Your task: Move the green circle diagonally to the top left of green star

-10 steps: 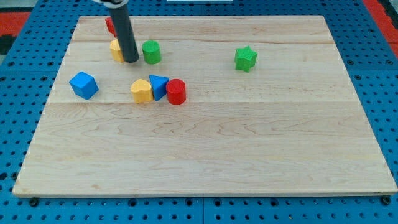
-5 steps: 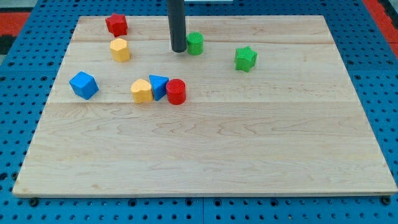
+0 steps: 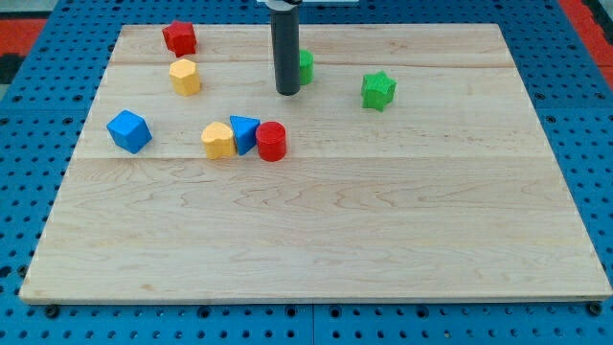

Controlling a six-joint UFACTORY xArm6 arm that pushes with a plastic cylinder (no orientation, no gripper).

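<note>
The green circle [image 3: 306, 66] sits near the board's top middle, partly hidden behind my rod. The green star [image 3: 378, 90] lies to its right and slightly lower. My tip [image 3: 287, 92] rests on the board just left of and below the green circle, close to or touching it.
A red block [image 3: 179, 37] sits at the top left with a yellow block [image 3: 185, 76] below it. A blue cube [image 3: 128, 130] is at the left. A yellow block [image 3: 218, 140], a blue triangle [image 3: 245, 131] and a red cylinder [image 3: 271, 141] cluster together left of the centre.
My tip pushed the green circle to the right, from beside the yellow block to near the green star. The tip then shifted slightly right and down, in front of the circle.
</note>
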